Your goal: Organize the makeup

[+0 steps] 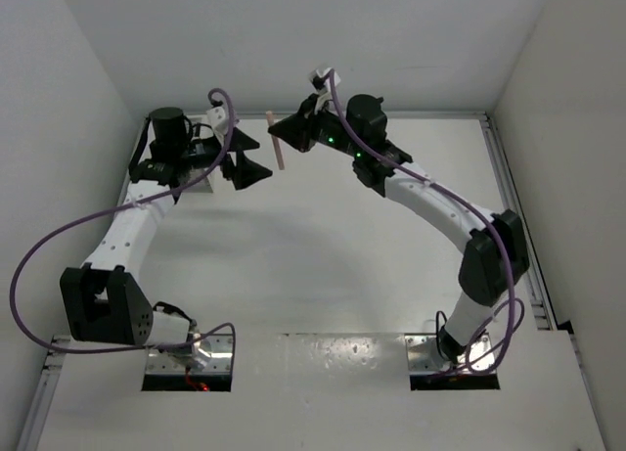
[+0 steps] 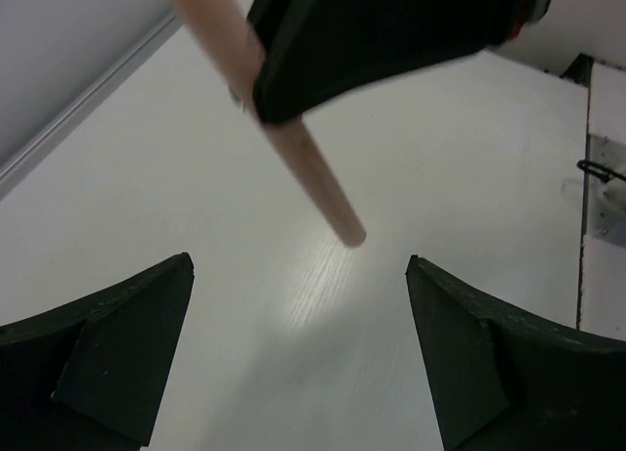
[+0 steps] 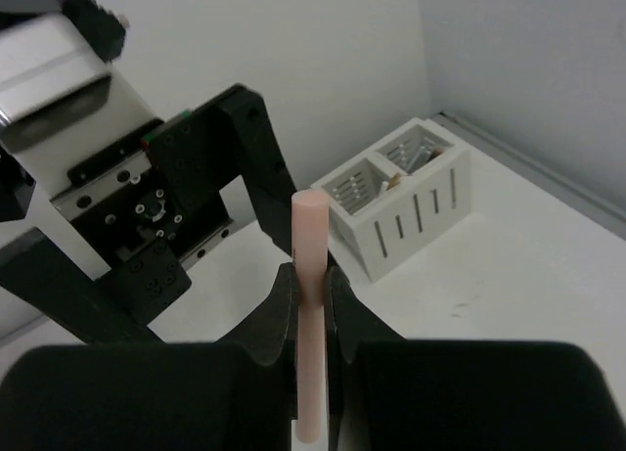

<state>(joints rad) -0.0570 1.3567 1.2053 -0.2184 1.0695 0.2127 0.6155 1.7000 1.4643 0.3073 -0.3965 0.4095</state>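
My right gripper (image 1: 277,134) is shut on the thick pink stick (image 1: 279,150) and holds it above the table at the back. In the right wrist view the pink stick (image 3: 310,238) stands upright between the jaws of that gripper (image 3: 311,272). My left gripper (image 1: 264,158) is open and empty just left of the stick. In the left wrist view the stick (image 2: 311,173) hangs slanted ahead of the open gripper (image 2: 299,275), gripped by the right gripper's black finger (image 2: 372,40). Some sticks (image 3: 395,182) show inside the box. The other makeup is out of view.
The white slatted two-compartment box (image 3: 406,202) stands by the back left wall, mostly hidden under my left arm in the top view (image 1: 201,184). Walls close the table at the back and both sides. A metal rail (image 1: 514,206) runs along the right edge.
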